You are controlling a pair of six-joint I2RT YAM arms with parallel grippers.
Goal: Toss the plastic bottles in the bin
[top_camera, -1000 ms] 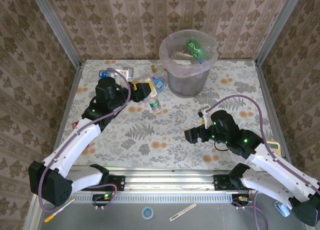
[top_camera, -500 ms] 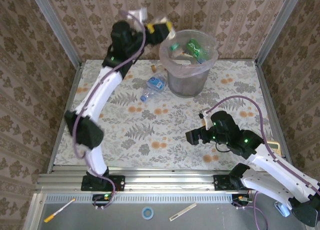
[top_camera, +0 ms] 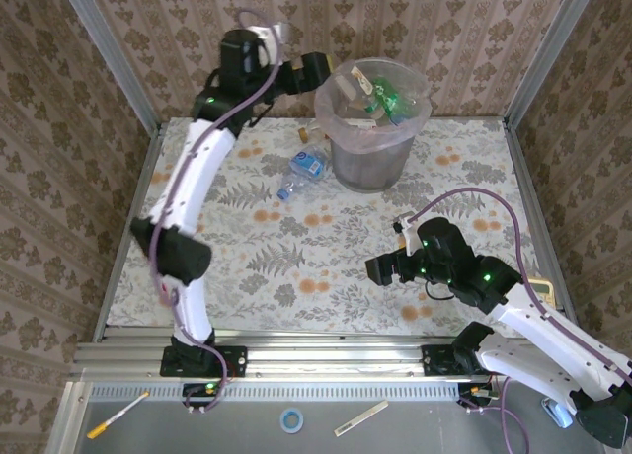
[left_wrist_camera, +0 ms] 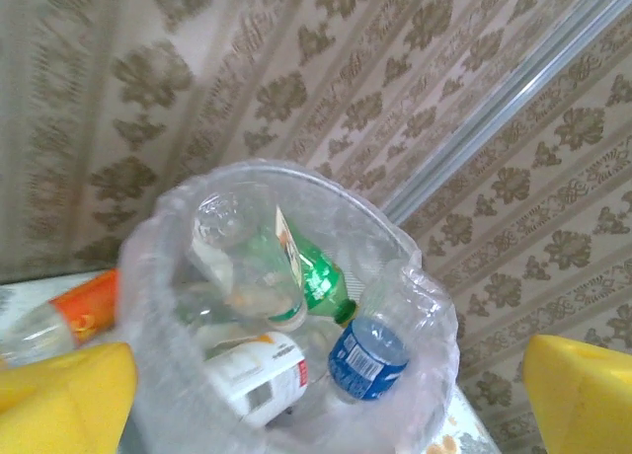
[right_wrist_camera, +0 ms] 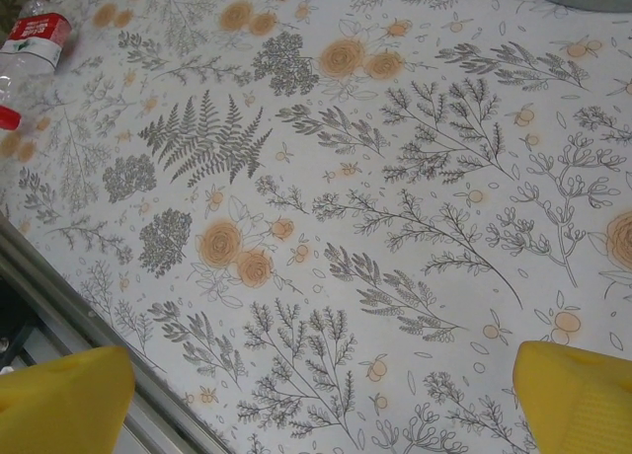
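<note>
Well, the left arm reaches up and across to the bin, and its end effector hangs just beside the left of the rim, released, the yellow pads spread wide with nothing between them. Looking down from that wrist, a clear bottle, a green bottle, a blue-labelled bottle and a white-labelled bottle lie heaped inside the bag lining. An orange-labelled bottle lies outside, by the bin's left wall. Another bottle with a blue label lies on the flowered counter near the bin. The right end effector hovers low over bare cloth, also released and holding nothing; a red-labelled bottle lies well off to one side of it
</note>
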